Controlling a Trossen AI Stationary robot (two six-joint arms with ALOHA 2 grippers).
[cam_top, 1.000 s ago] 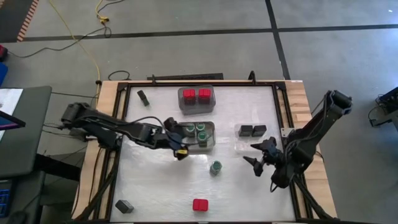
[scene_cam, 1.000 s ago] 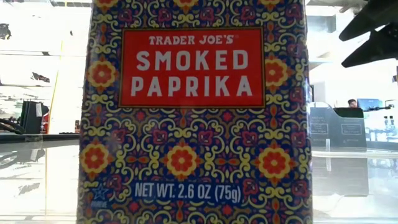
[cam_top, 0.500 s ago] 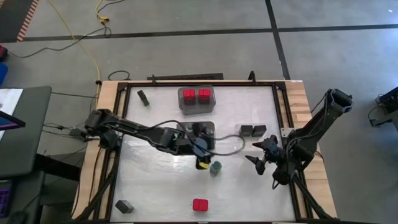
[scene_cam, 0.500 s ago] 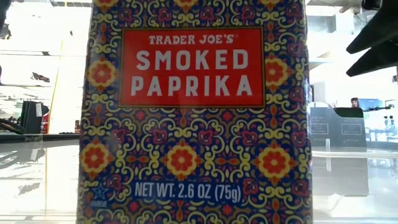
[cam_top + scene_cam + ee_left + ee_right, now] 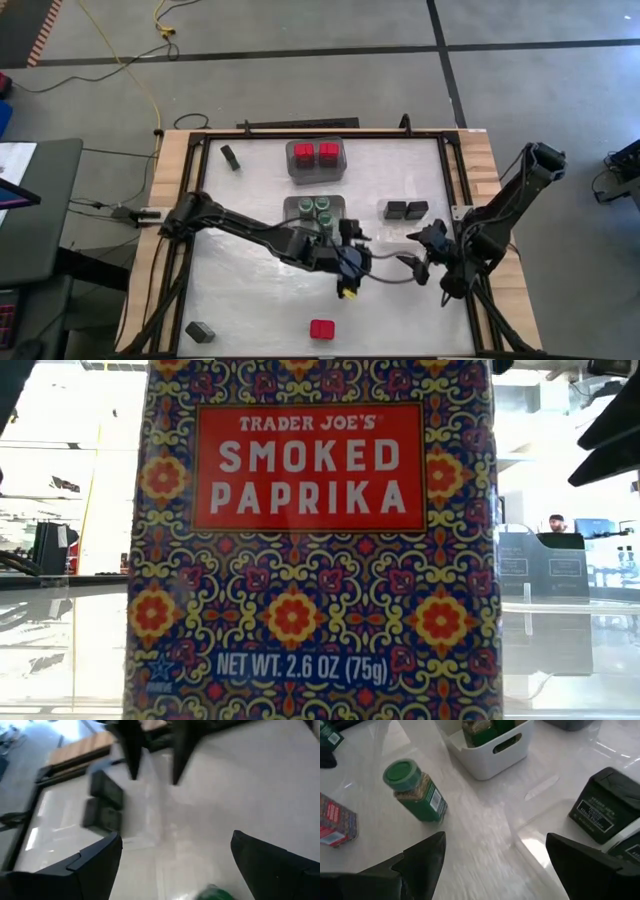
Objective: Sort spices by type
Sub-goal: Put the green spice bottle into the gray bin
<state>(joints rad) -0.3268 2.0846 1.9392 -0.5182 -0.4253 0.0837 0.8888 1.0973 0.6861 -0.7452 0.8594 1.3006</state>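
Note:
A loose round green-lidded jar (image 5: 415, 790) stands upright on the table near its middle. In the high view my left gripper (image 5: 360, 265) covers it. My left gripper (image 5: 176, 837) is open over the jar, and only the green lid (image 5: 215, 892) shows low between its fingers. My right gripper (image 5: 412, 258) waits open to the jar's right, and the right wrist view shows it (image 5: 495, 837) the same way. A red-topped paprika box (image 5: 321, 328) stands near the front edge and fills the low view (image 5: 310, 540).
A bin of green-lidded jars (image 5: 320, 210) sits at centre, with a bin of red-topped boxes (image 5: 315, 158) behind it. Two dark tins (image 5: 405, 210) lie right of centre. Single dark tins rest at the near left (image 5: 200, 331) and far left (image 5: 231, 156).
My left arm has swept from the left side of the green-jar bin toward the table's right and near edge, stretching out until its gripper is over the loose green jar. The jar has stayed where it was.

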